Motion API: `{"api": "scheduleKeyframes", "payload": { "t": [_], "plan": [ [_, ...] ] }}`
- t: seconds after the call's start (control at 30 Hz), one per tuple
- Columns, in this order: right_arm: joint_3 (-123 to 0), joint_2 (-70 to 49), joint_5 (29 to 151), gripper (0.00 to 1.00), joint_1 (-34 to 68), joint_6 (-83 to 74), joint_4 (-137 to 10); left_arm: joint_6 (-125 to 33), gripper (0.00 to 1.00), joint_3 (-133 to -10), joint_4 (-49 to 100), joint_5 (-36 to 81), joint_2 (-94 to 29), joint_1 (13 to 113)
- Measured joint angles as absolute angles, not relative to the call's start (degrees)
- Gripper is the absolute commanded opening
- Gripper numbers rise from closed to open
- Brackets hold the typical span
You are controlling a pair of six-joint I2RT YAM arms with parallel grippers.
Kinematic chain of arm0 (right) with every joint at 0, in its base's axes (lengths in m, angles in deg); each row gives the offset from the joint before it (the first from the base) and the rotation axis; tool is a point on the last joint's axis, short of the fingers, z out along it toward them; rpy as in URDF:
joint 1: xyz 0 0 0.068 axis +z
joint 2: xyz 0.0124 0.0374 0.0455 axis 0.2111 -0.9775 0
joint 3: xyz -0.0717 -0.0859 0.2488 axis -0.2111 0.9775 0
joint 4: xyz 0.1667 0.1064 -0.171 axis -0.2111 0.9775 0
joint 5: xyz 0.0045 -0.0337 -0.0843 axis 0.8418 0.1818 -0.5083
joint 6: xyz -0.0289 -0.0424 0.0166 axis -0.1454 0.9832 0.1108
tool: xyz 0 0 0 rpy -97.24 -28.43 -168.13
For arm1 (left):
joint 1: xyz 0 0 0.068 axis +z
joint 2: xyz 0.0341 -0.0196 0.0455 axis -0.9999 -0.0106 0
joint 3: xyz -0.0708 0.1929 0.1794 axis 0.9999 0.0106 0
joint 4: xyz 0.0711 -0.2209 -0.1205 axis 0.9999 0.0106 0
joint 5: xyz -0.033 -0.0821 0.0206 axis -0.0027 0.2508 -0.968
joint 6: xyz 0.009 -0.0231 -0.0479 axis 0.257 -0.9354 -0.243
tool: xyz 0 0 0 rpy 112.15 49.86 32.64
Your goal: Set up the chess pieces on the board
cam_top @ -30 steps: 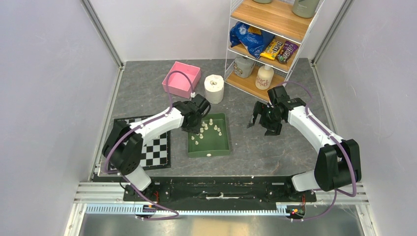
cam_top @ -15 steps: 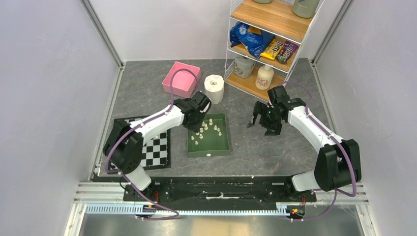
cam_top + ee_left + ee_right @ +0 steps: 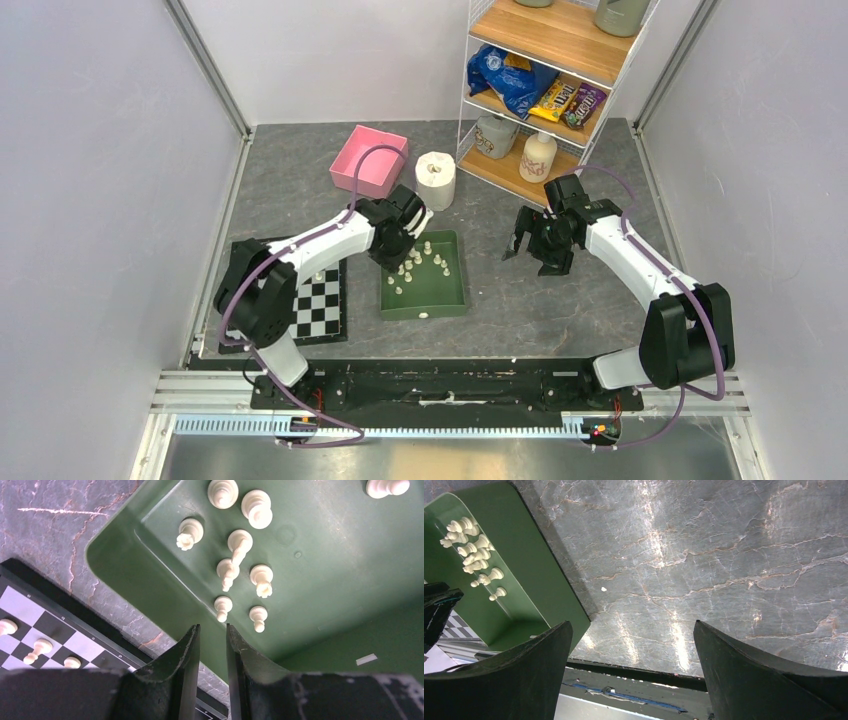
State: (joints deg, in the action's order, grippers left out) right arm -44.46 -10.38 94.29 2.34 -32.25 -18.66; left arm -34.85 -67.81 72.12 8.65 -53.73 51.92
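Observation:
Several cream-white chess pieces [image 3: 420, 262] lie in a green tray [image 3: 452, 300]; in the left wrist view the pieces [image 3: 235, 570] sit in a loose cluster on the tray floor [image 3: 340, 555]. The checkered board [image 3: 320, 305] lies left of the tray, with three pieces [image 3: 37, 650] on its squares [image 3: 30, 625]. My left gripper [image 3: 390, 252] hovers over the tray's left wall, its jaws [image 3: 213, 626] a narrow gap apart and empty. My right gripper [image 3: 530, 258] is wide open and empty over bare table right of the tray [image 3: 534, 580]; its fingertips [image 3: 631, 623] frame only the table.
A pink box [image 3: 370, 162] and a white paper roll [image 3: 435, 180] stand behind the tray. A wire-and-wood shelf [image 3: 545, 90] with snack bags and bottles stands at the back right, close behind the right arm. Grey walls close in both sides.
My left gripper has turned slightly in place over the tray's left wall. The right arm has not moved.

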Motion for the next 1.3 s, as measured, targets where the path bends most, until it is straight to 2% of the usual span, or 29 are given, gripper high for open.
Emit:
{"api": "scheduleKeyframes", "payload": {
  "t": [1.3],
  "plan": [
    [-43.91,-11.01,94.27,0.99,2.34,-31.88,-19.25,-28.38,0.27,-70.04,73.04,11.06,-60.71,51.94]
  ]
}}
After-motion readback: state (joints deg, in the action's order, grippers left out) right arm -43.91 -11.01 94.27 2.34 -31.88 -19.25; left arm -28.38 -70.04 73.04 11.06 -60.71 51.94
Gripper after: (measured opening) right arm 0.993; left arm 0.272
